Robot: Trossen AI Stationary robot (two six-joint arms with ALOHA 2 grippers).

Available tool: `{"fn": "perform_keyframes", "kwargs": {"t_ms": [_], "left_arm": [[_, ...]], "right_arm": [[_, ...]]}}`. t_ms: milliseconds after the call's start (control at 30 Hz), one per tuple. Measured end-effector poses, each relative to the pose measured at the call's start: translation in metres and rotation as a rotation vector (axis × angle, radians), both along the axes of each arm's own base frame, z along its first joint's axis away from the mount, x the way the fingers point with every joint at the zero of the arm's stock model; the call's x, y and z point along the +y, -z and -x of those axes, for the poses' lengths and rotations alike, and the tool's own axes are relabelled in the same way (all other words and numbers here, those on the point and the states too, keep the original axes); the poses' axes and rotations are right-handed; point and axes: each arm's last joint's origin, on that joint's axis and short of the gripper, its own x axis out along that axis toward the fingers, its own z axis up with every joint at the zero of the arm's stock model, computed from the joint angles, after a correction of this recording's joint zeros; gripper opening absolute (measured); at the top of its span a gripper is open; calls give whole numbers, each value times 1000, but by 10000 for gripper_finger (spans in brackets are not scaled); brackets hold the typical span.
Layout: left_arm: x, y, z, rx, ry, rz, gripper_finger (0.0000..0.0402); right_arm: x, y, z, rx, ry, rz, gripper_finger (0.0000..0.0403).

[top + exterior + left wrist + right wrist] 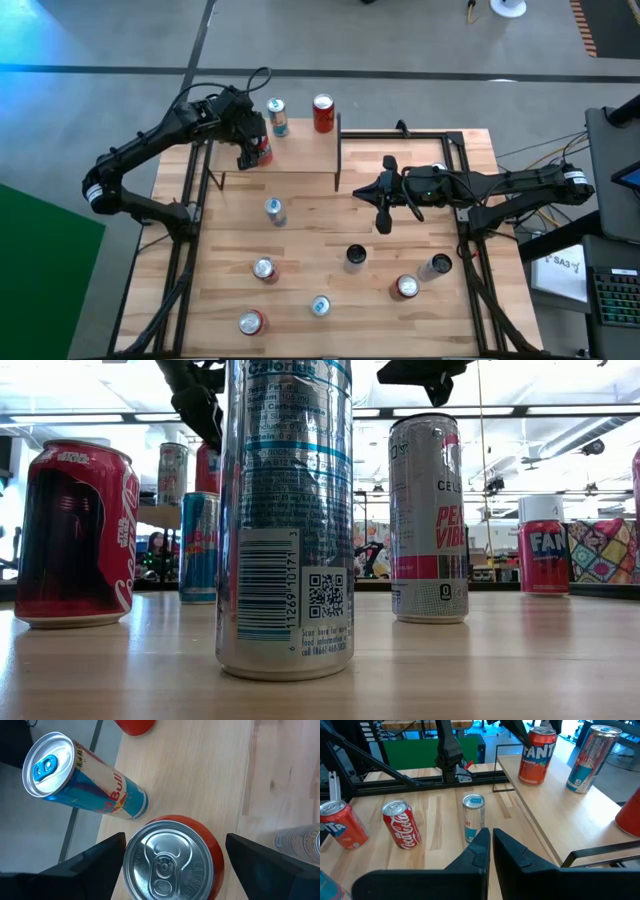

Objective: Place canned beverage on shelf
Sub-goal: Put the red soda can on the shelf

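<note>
Left hand [254, 152] stood spread around a red can [172, 860] near the shelf [300, 150] left front edge, fingers apart from it. Right hand [383, 207], fingers together, hung over open table [320, 255].

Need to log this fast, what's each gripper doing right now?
Left gripper: open, its fingers either side of a red can on the shelf, not gripping.
Right gripper: closed, empty, over the table.
</note>
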Motion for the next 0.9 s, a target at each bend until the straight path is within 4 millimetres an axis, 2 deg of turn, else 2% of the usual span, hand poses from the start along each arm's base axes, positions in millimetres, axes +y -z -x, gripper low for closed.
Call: {"fn": "perform_keyframes", "kwargs": {"t_ms": [300, 633, 733, 900], "left_arm": [[0, 1, 0, 7, 4, 1, 331], [-1, 0, 1, 5, 4, 0, 394], [-2, -9, 4, 4, -7, -17, 398], [-4, -35, 9, -45, -47, -69, 394]], "right_arm": [[0, 1, 0, 11, 0, 1, 12], [0, 1, 0, 14, 0, 1, 12], [0, 1, 0, 14, 0, 1, 12], [0, 1, 0, 13, 1, -2, 12]]}}
